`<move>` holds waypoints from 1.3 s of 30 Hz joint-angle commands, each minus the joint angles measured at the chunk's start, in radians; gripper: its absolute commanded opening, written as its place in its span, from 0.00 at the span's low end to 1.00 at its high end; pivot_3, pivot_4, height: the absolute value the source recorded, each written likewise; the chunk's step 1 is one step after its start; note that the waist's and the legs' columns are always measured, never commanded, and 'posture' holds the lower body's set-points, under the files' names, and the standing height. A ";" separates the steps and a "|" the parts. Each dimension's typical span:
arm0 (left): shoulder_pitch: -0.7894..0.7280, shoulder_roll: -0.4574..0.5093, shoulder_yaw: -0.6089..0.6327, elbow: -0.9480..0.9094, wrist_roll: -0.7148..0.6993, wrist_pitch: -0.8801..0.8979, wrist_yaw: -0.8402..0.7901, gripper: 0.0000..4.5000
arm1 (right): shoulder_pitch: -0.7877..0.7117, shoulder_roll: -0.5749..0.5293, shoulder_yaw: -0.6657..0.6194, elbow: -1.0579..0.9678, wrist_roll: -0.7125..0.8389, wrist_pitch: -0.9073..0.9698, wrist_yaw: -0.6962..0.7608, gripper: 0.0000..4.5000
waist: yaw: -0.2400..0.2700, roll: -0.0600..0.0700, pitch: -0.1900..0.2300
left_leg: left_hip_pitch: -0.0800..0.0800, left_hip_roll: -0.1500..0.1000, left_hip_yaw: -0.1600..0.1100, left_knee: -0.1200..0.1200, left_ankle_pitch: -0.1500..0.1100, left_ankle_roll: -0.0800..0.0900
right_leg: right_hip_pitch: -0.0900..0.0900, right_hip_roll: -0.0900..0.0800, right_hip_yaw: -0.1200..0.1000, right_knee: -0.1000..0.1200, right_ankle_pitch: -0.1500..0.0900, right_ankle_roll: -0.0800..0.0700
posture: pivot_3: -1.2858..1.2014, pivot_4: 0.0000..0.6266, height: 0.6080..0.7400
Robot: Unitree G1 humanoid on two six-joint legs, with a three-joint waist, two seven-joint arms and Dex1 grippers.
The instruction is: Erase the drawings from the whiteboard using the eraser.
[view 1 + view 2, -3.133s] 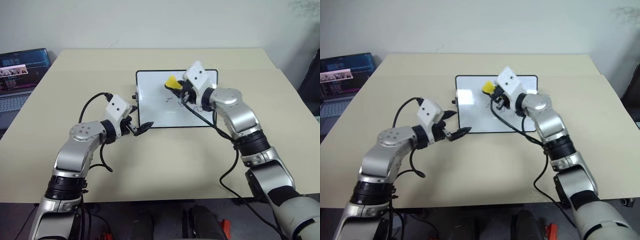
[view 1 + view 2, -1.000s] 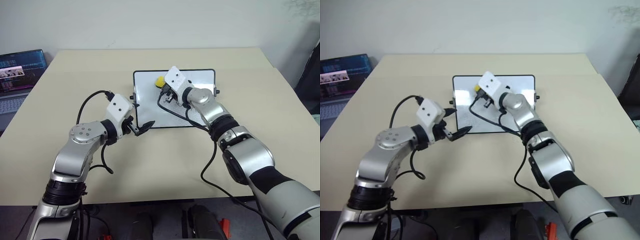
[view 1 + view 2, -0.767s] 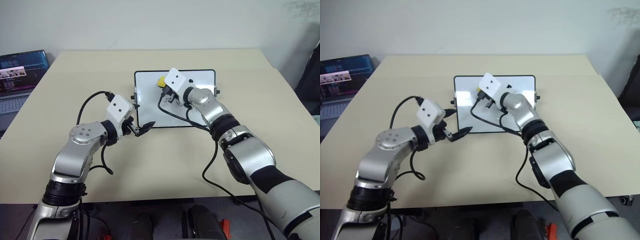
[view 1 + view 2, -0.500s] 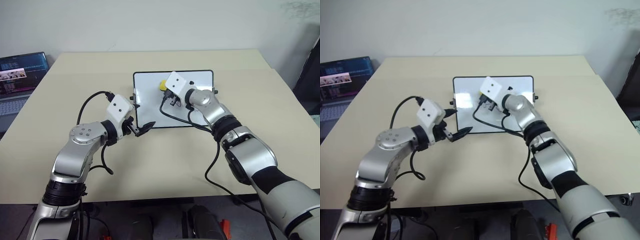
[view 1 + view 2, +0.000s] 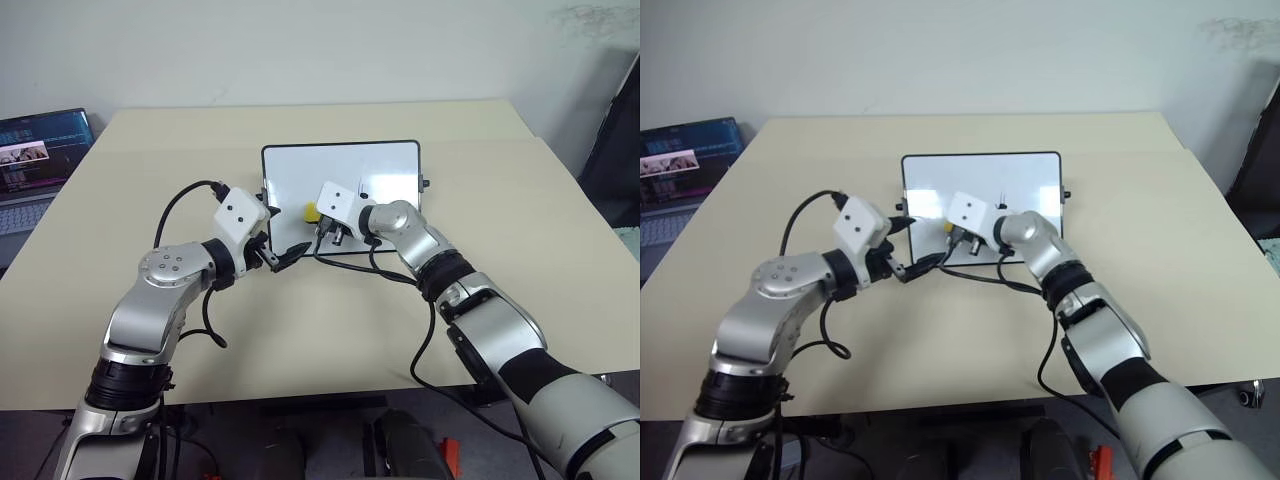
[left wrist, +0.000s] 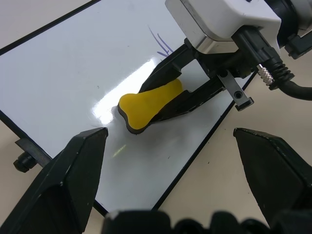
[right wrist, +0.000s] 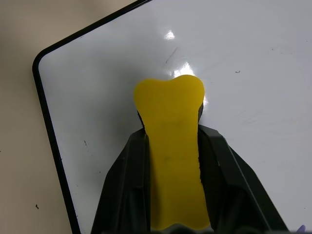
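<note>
We are watching the eraser [image 7: 171, 146], a yellow block, clamped between the fingers of the right claw [image 5: 322, 222], its free end over the whiteboard's [image 5: 300, 170] near-left corner. Whether it is pressing on the glossy surface or riding just above it, we cannot tell.

We are noting some drawing [image 6: 161, 43] remaining, a thin blue squiggle close beside the right claw in the left wrist view; the claw may also be hiding more. So the job is looking partly done, in our judgement.

The whiteboard is lying flat near the middle of the table [image 5: 500, 250], closer to its far edge. The left claw [image 5: 283, 254] is hanging open just off the board's near-left corner, gripping nothing and not pinning the frame.

Risks we are flagging:
- Board sliding. Nothing is holding it, so a firm wipe could be pushing it across the table instead of cleaning it.
- Eraser running off the near-left corner, since it is working not far in from the frame there.
- Claws colliding. The two are very near each other at that corner.
- The right claw's dangling cable dragging across the board.
- Eraser twisting in the grip under side load, leaving ink smeared.
</note>
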 commanded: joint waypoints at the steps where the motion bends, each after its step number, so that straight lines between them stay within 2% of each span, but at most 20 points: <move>1: -0.023 0.014 0.014 -0.021 -0.002 -0.008 -0.002 1.00 | -0.014 -0.018 -0.011 0.034 -0.019 0.045 -0.063 0.22 | 0.000 0.000 0.000 | 0.000 0.000 0.000 0.000 0.000 0.000 | 0.000 0.000 0.000 0.000 0.000 0.000 | 0.52 0.24 1.00; 10: -0.026 0.013 0.012 -0.016 0.003 -0.011 0.001 1.00 | -0.093 -0.042 -0.058 0.109 0.001 0.020 -0.232 0.22 | 0.009 0.000 0.000 | 0.000 0.000 0.000 0.000 0.004 0.005 | 0.000 0.000 0.000 0.000 0.002 -0.002 | 0.52 0.24 1.00; 17: -0.032 0.011 0.012 -0.004 0.003 -0.018 -0.001 1.00 | -0.082 -0.073 -0.108 -0.028 0.078 0.006 -0.082 0.22 | 0.008 0.000 0.001 | -0.002 0.000 0.000 -0.001 0.005 0.007 | -0.001 0.000 0.000 -0.001 0.003 -0.002 | 0.52 0.24 1.00; 22: -0.033 0.008 0.014 -0.004 -0.003 -0.021 -0.004 1.00 | 0.005 -0.154 -0.195 -0.412 0.251 0.165 0.150 0.22 | 0.008 0.000 0.001 | -0.004 0.000 0.000 -0.004 0.005 0.007 | -0.003 0.000 -0.001 -0.003 0.003 -0.002 | 0.52 0.24 1.00; 27: -0.040 0.013 0.021 0.002 -0.012 -0.023 -0.013 1.00 | 0.079 -0.268 -0.271 -0.667 0.350 0.297 0.217 0.22 | 0.011 0.000 0.001 | -0.007 0.000 -0.001 -0.006 0.004 0.007 | -0.004 0.000 -0.002 -0.007 0.002 -0.002 | 0.52 0.24 1.00; 31: -0.051 0.026 0.025 0.015 -0.015 -0.029 -0.032 1.00 | 0.149 -0.394 -0.312 -0.734 0.374 0.347 0.252 0.22 | 0.013 0.000 0.001 | -0.007 0.000 -0.001 -0.006 0.004 0.006 | -0.003 0.000 -0.002 -0.008 0.002 -0.002 | 0.52 0.24 1.00; 36: -0.058 0.055 0.027 0.022 -0.019 -0.029 -0.068 1.00 | 0.262 -0.540 -0.282 -0.765 0.336 0.334 0.312 0.22 | 0.013 -0.001 0.002 | -0.007 0.000 0.000 -0.006 0.004 0.006 | -0.003 0.000 -0.002 -0.008 0.002 -0.002 | 0.52 0.24 1.00; 39: -0.062 0.064 0.028 0.025 -0.021 -0.029 -0.078 1.00 | 0.307 -0.590 -0.276 -0.779 0.335 0.321 0.333 0.22 | 0.010 -0.001 0.002 | -0.007 0.000 0.000 -0.006 0.004 0.006 | -0.003 0.000 -0.002 -0.009 0.002 -0.002 | 0.52 0.24 1.00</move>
